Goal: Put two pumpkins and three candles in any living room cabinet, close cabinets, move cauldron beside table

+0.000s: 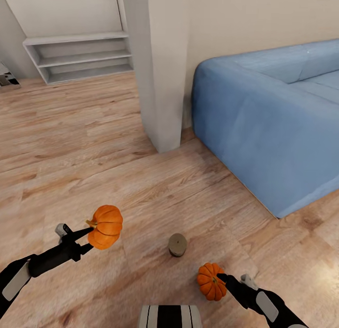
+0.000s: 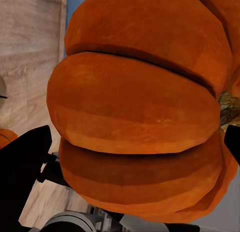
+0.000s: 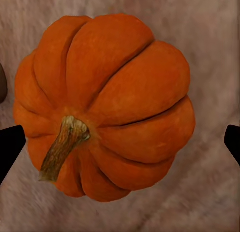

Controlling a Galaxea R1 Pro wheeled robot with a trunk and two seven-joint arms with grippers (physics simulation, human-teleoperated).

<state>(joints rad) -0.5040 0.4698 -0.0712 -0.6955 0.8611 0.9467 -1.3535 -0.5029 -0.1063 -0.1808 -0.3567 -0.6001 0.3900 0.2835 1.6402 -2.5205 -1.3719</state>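
Orange pumpkin (image 3: 102, 107) stem (candle (image 1: 178, 244) head-side)

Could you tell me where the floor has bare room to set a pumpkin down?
Bare planks run between the left gripper, the pillar and the grey shelf. It is crowded near the candle, between the left pumpkin and right pumpkin, and beside the sofa.
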